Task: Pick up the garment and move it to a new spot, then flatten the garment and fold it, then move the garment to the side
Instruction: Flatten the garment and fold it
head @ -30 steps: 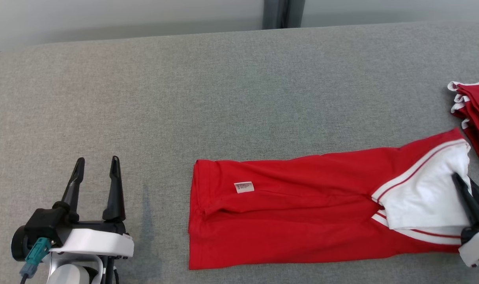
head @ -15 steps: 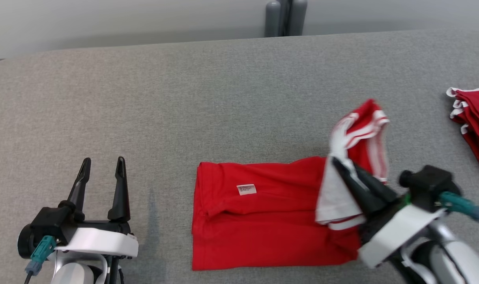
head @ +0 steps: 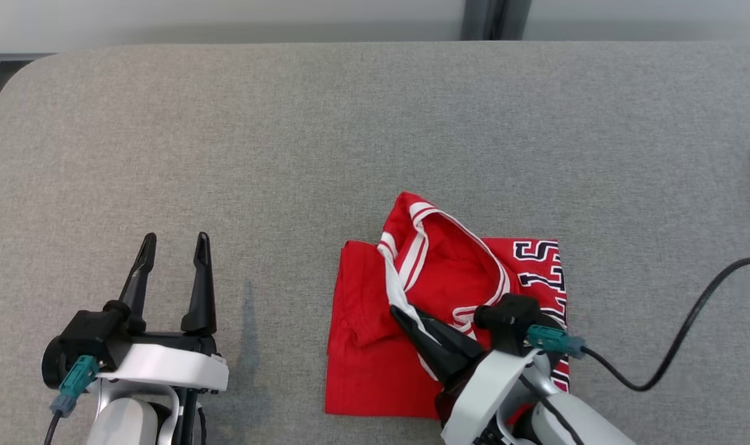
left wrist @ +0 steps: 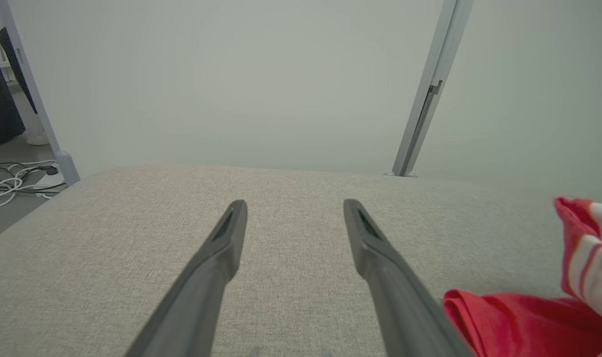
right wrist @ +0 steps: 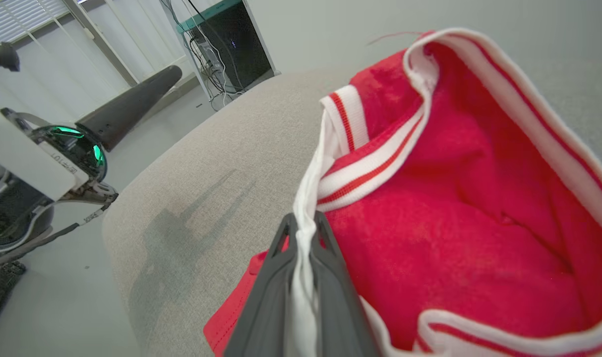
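The red garment with white striped trim and dark lettering lies near the front of the grey table, its trimmed end doubled back over the lower layer. My right gripper is shut on the white trim, holding that end slightly lifted. In the right wrist view the right gripper pinches a white strip of the garment between its closed fingers. My left gripper stands open to the left of the cloth, apart from it. The left wrist view has the left gripper with bare table between its fingers and the garment at the lower right.
A black cable runs from my right wrist across the table to the right edge. The table's rounded corner is at the far left. A grey post stands behind the far edge. Loose cables lie on the floor.
My right gripper has carried the garment's trimmed end leftward and over the red body, doubling it up. The camera has shifted too. The left gripper has stayed open in place.
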Motion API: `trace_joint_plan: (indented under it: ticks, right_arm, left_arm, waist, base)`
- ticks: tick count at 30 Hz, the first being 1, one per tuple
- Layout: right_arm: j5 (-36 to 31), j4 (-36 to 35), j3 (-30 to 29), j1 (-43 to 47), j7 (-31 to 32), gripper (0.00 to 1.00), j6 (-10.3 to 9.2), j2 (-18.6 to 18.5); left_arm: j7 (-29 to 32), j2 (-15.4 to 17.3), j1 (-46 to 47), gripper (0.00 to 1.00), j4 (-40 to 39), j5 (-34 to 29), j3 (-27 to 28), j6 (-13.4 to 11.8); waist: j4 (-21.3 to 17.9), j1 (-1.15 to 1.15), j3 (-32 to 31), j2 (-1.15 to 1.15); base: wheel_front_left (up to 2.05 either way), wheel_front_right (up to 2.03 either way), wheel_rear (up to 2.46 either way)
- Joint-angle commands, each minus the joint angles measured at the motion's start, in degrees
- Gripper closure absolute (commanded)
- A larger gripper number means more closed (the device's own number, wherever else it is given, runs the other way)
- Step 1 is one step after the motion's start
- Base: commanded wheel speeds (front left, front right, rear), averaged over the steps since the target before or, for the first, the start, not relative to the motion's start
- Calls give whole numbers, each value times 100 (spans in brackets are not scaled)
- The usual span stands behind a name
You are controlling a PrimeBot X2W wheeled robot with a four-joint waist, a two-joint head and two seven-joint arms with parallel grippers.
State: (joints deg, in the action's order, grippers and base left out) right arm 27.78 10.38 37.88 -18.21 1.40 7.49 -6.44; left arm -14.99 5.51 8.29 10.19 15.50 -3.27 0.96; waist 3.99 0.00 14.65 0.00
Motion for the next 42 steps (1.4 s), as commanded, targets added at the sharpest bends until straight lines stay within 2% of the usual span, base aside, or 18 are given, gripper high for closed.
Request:
trace_joint_plan:
  ticks: [1, 8, 9, 10, 11, 12, 17, 24, 30, 37, 38, 42]
  right_arm:
    - [77, 134, 76, -99, -110, 100, 1, 21]
    - [393, 806, 587, -425, -478, 100, 1, 173]
    - [423, 867, 651, -466, -528, 91, 1, 182]
    - [454, 925, 695, -491, -577, 61, 1, 189]
    - [496, 970, 755, -511, -625, 3, 1, 203]
    - [505, 997, 816, -553, -694, 0, 1, 212]
    - [482, 860, 998, -628, -1059, 0, 1, 99]
    - [294, -109, 730, -482, -1532, 0, 1, -219]
    - [-73, -715, -486, -29, -1616, 0, 1, -448]
    - [-506, -857, -2229, 665, -1577, 0, 1, -590]
    - [-506, -857, -2229, 665, -1577, 0, 1, -590]
    - [-791, -829, -3060, 1090, -1484, 0, 1, -596]
  left_arm:
    - [-24, 4, 86, 0, 11, -70, 4, 23]
    - [-24, -50, 124, 0, 35, -93, 14, 56]
    - [-24, -56, 125, 0, 41, -97, 15, 58]
    - [-24, -61, 126, 0, 49, -102, 17, 66]
    - [-24, -67, 130, 0, 53, -101, 20, 69]
    - [-24, -72, 134, 0, 57, -109, 23, 72]
    - [-24, -88, 102, 0, 79, -142, 46, 89]
    - [-24, -77, -21, 0, 80, -206, 99, 69]
    - [-24, -57, -89, 0, 54, -226, 129, 24]
    - [-24, -23, -187, 0, 27, -249, 174, -20]
    - [-24, -23, -187, 0, 27, -249, 174, -20]
    - [-24, 6, -309, 0, -5, -266, 201, -67]
  waist:
    - [37, 0, 37, 0]
    - [69, 0, 88, 0]
    - [66, 0, 87, 0]
    - [63, 0, 85, 0]
    - [57, 0, 83, 0]
    - [52, 0, 79, 0]
    - [0, 0, 20, 0]
    - [-148, 0, -83, 0]
    - [-275, 0, -169, 0]
    - [-374, 0, -276, 0]
    - [-374, 0, -276, 0]
    - [-433, 0, -388, 0]
  base:
    - [0, 0, 0]
    - [0, 0, 0]
    - [0, 0, 0]
    - [0, 0, 0]
    - [0, 0, 0]
    - [0, 0, 0]
    - [0, 0, 0]
    - [0, 0, 0]
    - [0, 0, 0]
    - [0, 0, 0]
    - [0, 0, 0]
    - [0, 0, 0]
